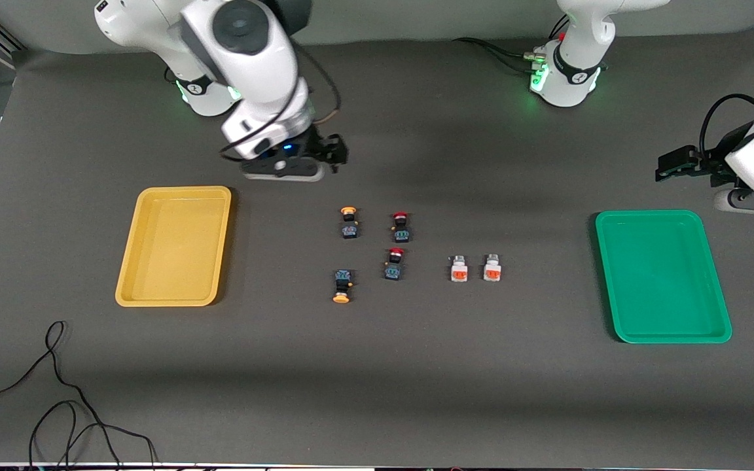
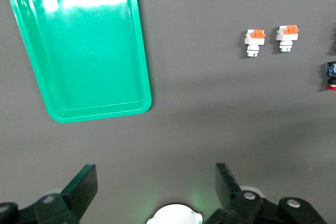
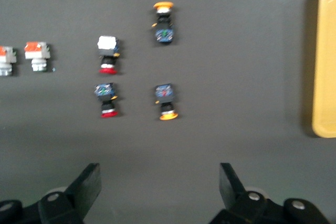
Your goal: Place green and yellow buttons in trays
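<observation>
Dark grey desk (image 1: 416, 366), six switches mid-desk, both end effectors spread, empty.
Right end effector (image 1: 334, 152) over bare desk beside yellow tray (image 1: 129, 275); left end effector (image 1: 675, 163) above green tray (image 1: 612, 288); black cable (image 1: 56, 392) at the desk edge.

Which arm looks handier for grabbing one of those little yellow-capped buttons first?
Probably the right: the right gripper hangs open over bare table close to the yellow-capped buttons, near the yellow tray. The left gripper waits open near the green tray.

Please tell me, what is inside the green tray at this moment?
Nothing is inside the green tray: its whole floor shows bare in the front and left wrist views. All six buttons lie on the table. Only the table under the tray is covered.
</observation>
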`<state>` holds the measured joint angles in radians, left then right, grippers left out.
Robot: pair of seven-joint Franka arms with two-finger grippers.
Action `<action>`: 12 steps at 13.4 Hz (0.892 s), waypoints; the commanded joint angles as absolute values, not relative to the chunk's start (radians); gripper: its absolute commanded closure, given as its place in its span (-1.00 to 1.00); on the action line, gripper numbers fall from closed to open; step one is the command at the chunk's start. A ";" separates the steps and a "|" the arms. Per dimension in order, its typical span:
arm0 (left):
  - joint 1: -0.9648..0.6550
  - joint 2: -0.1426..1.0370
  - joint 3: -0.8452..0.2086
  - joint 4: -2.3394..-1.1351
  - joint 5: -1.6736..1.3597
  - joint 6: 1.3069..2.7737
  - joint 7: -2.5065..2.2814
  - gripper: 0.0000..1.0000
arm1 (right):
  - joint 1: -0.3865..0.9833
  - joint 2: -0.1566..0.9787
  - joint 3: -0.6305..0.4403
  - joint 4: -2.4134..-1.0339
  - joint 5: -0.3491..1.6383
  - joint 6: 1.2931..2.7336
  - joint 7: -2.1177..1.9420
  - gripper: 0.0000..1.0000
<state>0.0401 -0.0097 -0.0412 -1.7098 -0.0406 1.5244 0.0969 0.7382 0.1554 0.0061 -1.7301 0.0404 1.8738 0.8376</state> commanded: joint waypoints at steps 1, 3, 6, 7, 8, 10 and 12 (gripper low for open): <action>0.023 0.015 -0.070 -1.677 -0.032 1.512 0.008 -1.00 | 0.758 0.230 -0.008 -1.736 0.046 1.946 0.856 -1.00; 0.023 0.055 -0.126 -1.645 -0.035 1.523 -0.056 -1.00 | 0.756 0.273 -0.009 -1.807 0.040 2.073 0.847 -1.00; 0.018 0.121 -0.198 -1.603 -0.041 1.558 -0.204 -1.00 | 0.755 0.337 -0.011 -1.945 -0.007 2.329 0.845 -1.00; 0.002 0.139 -0.210 -1.606 -0.040 1.584 -0.228 -1.00 | 0.755 0.371 -0.011 -1.966 -0.012 2.392 0.845 -1.00; -0.026 0.162 -0.210 -1.608 -0.040 1.610 -0.260 -1.00 | 0.755 0.409 -0.012 -1.970 -0.015 2.434 0.845 -1.00; -0.089 0.224 -0.210 -1.617 -0.029 1.682 -0.345 -1.00 | 0.747 0.495 -0.014 -1.970 -0.060 2.537 0.847 -1.00; -0.121 0.271 -0.209 -1.655 -0.028 1.774 -0.353 -1.00 | 0.749 0.557 -0.014 -1.968 -0.061 2.611 0.850 -1.00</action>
